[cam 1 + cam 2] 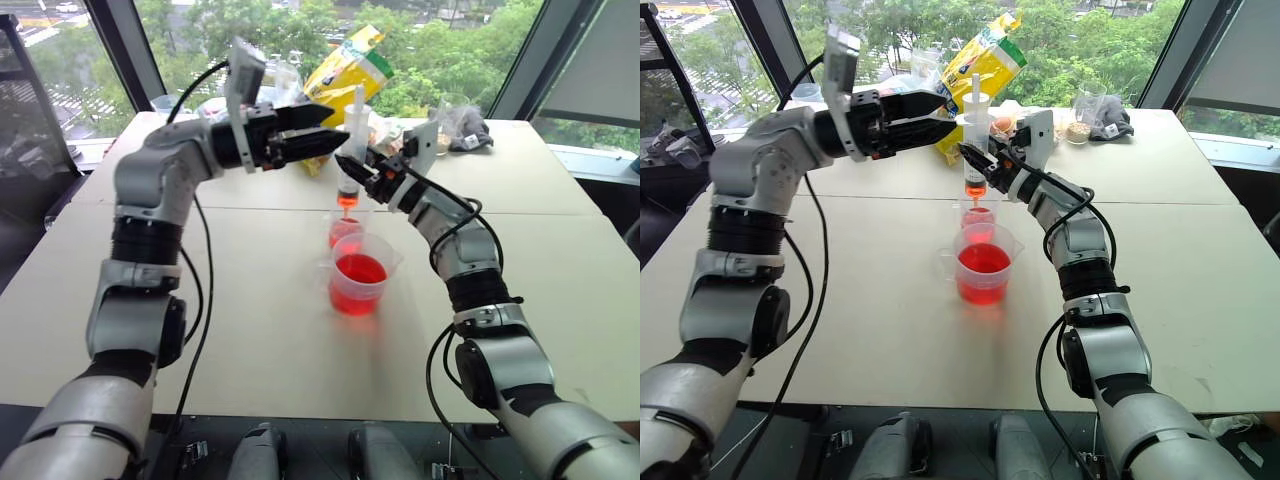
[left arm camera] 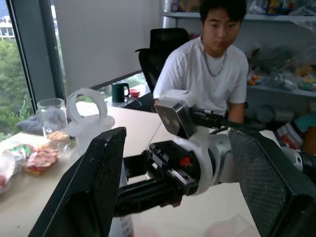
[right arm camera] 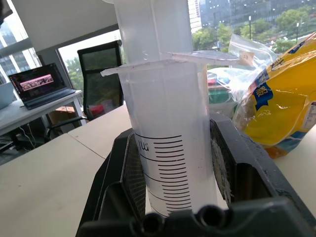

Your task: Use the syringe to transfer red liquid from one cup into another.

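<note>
Syringe upright over the cups: the large clear plastic syringe with printed scale marks (image 1: 974, 165) stands vertical, barrel pinched between the fingers of the right claw (image 1: 980, 160), white plunger rising above, orange-red tip hanging just above the smaller plain clear cup (image 1: 979, 215). Beside that, nearer the robot, the wider clear handled measuring cup (image 1: 984, 265) sits on the pale desk (image 1: 890, 310), holding bright red liquid (image 1: 983, 262). The left claw (image 1: 940, 108) hovers spread beside the plunger top, holding nothing.

Handling, as I judge it: the syringe is light and stiff, but its smooth round barrel looks slippery, so the grip low on the barrel, across the scale marks, seems sound. The plunger wants a push on its ring-shaped top end, straight down its axis. Both cups look thin, light and easy to tip, so sideways nudges are the risk.
</note>
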{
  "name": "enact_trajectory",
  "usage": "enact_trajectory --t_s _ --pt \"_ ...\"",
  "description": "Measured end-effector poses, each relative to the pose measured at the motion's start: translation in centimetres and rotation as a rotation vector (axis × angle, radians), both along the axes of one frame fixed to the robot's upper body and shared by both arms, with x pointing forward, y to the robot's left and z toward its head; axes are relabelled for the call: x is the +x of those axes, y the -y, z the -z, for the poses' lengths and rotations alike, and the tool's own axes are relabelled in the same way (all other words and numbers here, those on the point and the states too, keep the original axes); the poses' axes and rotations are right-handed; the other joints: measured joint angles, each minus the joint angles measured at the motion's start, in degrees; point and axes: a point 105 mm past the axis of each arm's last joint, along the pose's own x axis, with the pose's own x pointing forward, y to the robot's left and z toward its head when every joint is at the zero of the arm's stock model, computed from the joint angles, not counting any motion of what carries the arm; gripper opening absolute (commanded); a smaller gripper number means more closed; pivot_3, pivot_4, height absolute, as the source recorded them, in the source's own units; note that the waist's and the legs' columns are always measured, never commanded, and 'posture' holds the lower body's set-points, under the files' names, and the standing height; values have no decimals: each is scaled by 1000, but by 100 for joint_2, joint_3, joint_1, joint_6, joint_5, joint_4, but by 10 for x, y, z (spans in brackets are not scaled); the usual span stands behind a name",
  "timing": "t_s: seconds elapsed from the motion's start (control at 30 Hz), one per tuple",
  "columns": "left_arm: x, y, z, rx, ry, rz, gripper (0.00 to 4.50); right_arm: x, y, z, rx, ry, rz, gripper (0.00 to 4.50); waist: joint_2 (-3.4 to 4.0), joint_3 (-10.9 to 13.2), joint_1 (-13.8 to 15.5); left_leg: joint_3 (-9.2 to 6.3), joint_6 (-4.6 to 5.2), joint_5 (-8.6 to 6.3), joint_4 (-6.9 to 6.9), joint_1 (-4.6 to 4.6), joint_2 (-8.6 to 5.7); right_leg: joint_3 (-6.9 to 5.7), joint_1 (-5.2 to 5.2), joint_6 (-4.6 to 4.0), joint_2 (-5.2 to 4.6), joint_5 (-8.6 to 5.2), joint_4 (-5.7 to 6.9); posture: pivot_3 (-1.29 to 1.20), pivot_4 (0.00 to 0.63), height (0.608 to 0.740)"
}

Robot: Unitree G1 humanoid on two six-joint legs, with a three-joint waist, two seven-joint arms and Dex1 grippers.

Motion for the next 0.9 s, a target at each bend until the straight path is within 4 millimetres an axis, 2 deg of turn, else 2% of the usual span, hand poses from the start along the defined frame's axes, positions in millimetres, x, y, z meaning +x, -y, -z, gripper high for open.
enact_trajectory --t_s 0.1,0.4,0.5,0.67,0.77,0.9 --pt "6 10 -2 1 4 -1 3352 0 1 1 -3 -2 5 1467 0 0 -10 0 0 0 -2 1 1 1 -1 0 2 0 0 0 150 740" --pt "26 17 9 25 -11 -63 3352 0 2 4 -5 -9 4 1467 1 0 11 2 0 0 -1 -2 -1 1 -1 0 -1 0 -2 0 150 740" --pt "28 19 8 26 -7 -70 3352 0 2 5 -7 -10 1 1467 1 0 12 2 0 0 -3 -2 0 1 -1 0 -1 0 -4 0 150 740" --pt "31 34 8 29 -3 -54 3352 0 2 9 -16 -23 1 1467 0 0 17 3 0 0 -3 -3 -1 1 -1 0 -1 0 -6 0 150 740" --pt "34 39 10 32 -19 -51 2591 -1 4 13 -17 -34 5 1467 0 0 12 2 0 0 -3 -3 -1 1 -1 0 0 0 -5 0 150 740" --pt "38 39 12 22 -34 -67 734 -2 6 15 -27 -32 3 1467 1 0 -9 1 0 0 -4 -2 -1 1 -2 0 1 0 -4 0 150 740"
